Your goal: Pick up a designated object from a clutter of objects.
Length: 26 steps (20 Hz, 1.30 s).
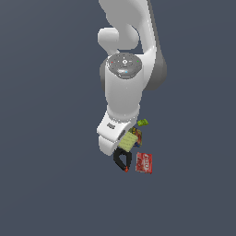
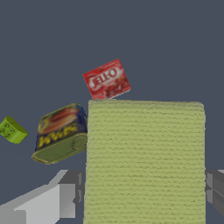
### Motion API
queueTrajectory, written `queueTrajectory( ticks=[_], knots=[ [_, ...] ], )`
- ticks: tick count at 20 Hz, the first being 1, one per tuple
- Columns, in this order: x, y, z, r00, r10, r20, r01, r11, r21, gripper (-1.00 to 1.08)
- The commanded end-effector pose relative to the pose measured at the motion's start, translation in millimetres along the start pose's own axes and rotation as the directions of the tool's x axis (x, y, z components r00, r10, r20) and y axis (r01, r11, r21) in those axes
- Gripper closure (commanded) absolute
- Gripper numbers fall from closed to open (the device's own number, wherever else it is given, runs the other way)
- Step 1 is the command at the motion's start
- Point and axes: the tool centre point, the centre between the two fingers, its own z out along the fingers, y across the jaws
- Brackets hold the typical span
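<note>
Exterior view
- Arm (image 1: 123, 83): white, reaching down over a plain dark grey floor (image 1: 46, 184), its wrist covering part of the clutter.
- Pad (image 1: 126, 141): pale yellow-green, showing just under the wrist, tilted, partly hidden by the arm.
- Can (image 1: 137, 134): only an edge shows, touching or just behind the pad on the exterior view's right.
- Clamp (image 1: 122, 160): black with an orange tip, lying below the pad in this view.
- Packet (image 1: 144, 162): flat, red, white lettering, just beside the clamp on the exterior view's right.
- Green block (image 1: 143, 122): small, bright green, a little apart from the can.
- Gripper: white, at the end of the arm, holding the pad.

Wrist view
- Pad (image 2: 144, 162): fills the space between the fingers (image 2: 70, 192), its textured face toward the camera.
- Gripper (image 2: 144, 192): clamped on the pad, one grey finger at each side edge.
- Packet (image 2: 106, 80): beyond the pad's far edge, lying flat.
- Can (image 2: 61, 132): olive and yellow, on its side beside the pad.
- Green block (image 2: 12, 130): beyond the can, well apart from the pad.
</note>
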Motion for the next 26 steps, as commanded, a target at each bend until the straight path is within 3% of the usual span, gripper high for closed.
queueTrajectory(
  ticks=[1,13,26],
  knots=[
    [-16.4,18.2,-22.5,1.0,-0.001,-0.001,0.001,1.0,0.0,1.08],
    [-83.8,98.2,-112.3,1.0,0.0,0.001,0.0,1.0,0.001,1.08],
    [-125.8,152.6,-170.2,1.0,0.001,0.004,-0.001,1.0,0.001,1.08]
  ],
)
